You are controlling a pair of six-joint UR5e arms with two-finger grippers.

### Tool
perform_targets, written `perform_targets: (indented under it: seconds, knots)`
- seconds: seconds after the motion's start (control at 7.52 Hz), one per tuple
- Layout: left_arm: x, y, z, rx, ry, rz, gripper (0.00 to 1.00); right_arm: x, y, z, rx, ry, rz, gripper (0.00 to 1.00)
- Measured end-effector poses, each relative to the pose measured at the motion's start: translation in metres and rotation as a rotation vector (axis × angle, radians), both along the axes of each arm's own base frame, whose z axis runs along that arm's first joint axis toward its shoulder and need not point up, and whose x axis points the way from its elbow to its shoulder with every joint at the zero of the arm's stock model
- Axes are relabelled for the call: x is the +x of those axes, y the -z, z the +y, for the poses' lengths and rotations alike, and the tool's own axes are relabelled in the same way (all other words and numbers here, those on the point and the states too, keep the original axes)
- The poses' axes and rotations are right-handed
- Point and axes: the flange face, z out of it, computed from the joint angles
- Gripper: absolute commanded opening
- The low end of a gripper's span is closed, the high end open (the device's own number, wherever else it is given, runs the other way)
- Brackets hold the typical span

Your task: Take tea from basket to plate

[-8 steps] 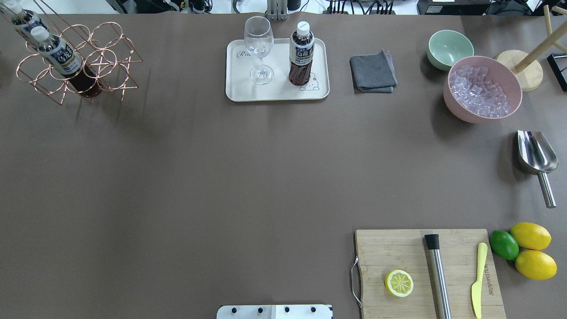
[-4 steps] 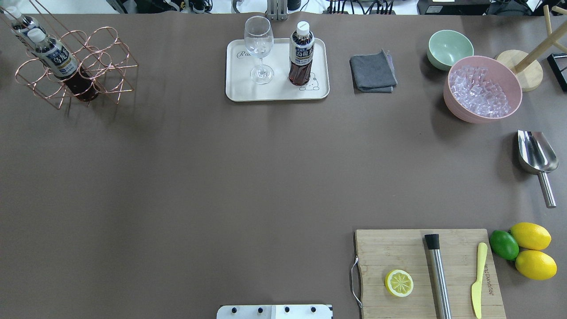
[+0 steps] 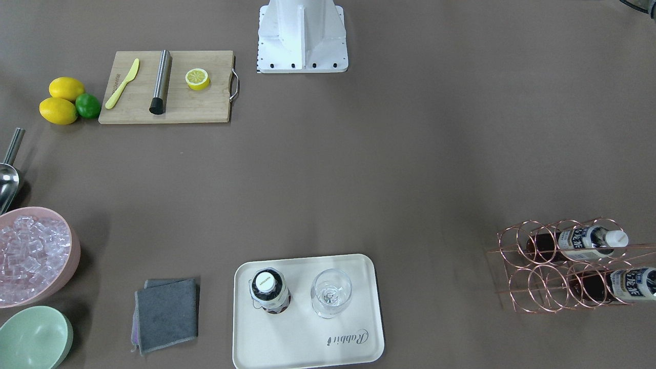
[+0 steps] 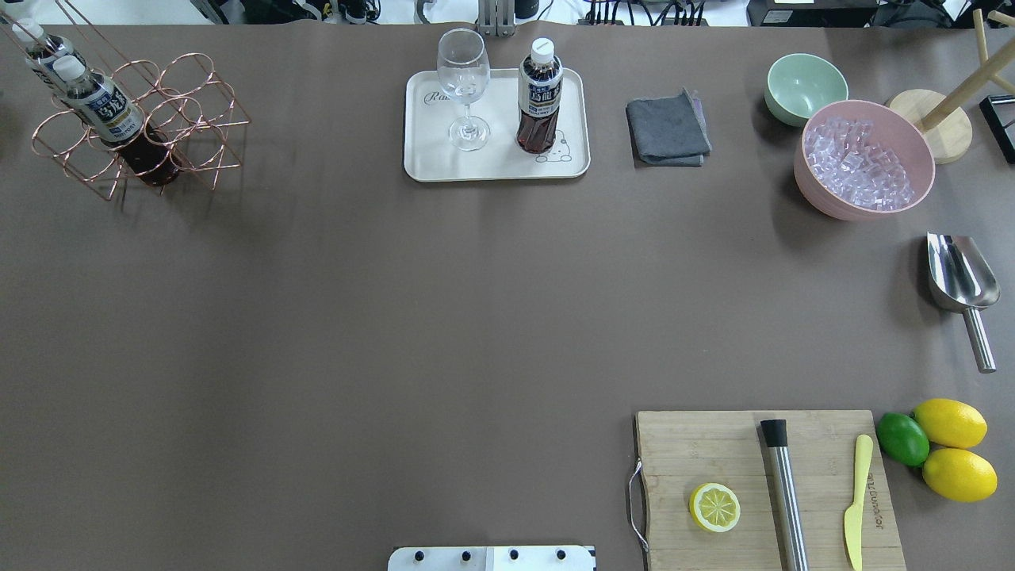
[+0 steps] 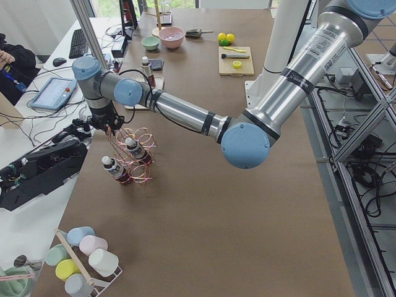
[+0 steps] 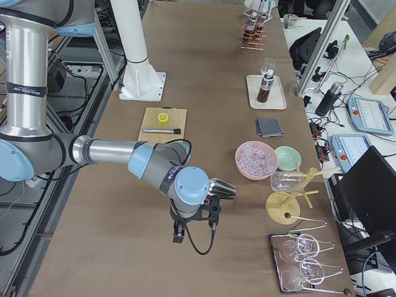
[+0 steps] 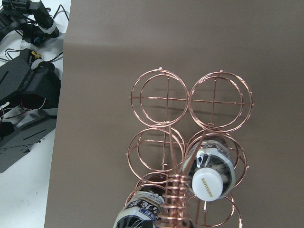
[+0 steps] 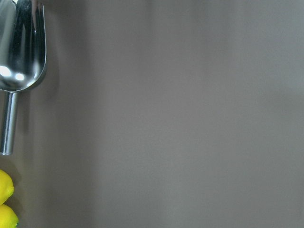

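Note:
The copper wire basket [image 4: 158,119] stands at the table's far left corner with two tea bottles [image 4: 107,115] in its cells. It also shows in the front view [image 3: 558,266] and the left wrist view [image 7: 190,102], where one white cap [image 7: 207,182] points up beside the twisted handle. A third tea bottle [image 4: 540,95] stands upright on the cream plate [image 4: 496,165], next to a clear glass [image 4: 464,87]. My left gripper [image 5: 103,122] is closed on the basket's handle. My right gripper [image 6: 197,218] hangs over bare table; it is open.
A grey cloth [image 4: 668,128], a green bowl [image 4: 805,86] and a pink bowl of ice [image 4: 863,159] stand right of the plate. A metal scoop [image 4: 961,277] lies at the right edge. A cutting board [image 4: 714,452] with half a lemon, a muddler and a knife sits front right, with whole fruits beside it.
The basket with its two bottles has come down a little. Nothing else on the table has moved.

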Motion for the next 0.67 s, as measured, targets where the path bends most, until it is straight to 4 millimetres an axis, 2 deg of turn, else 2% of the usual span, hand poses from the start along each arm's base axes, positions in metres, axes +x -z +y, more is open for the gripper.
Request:
perform_targets:
  seconds: [0.27,0.67]
  knots:
    - [-0.0005,-0.0001,0.0005,-0.008,0.009,0.002,0.98,0.0018,-0.0103,0.0063,0.033,-0.011,0.007,1.00]
    - [-0.0005,-0.0002,0.0029,-0.057,0.046,0.019,0.98,0.0025,-0.0152,0.0100,0.038,-0.014,0.011,1.00]
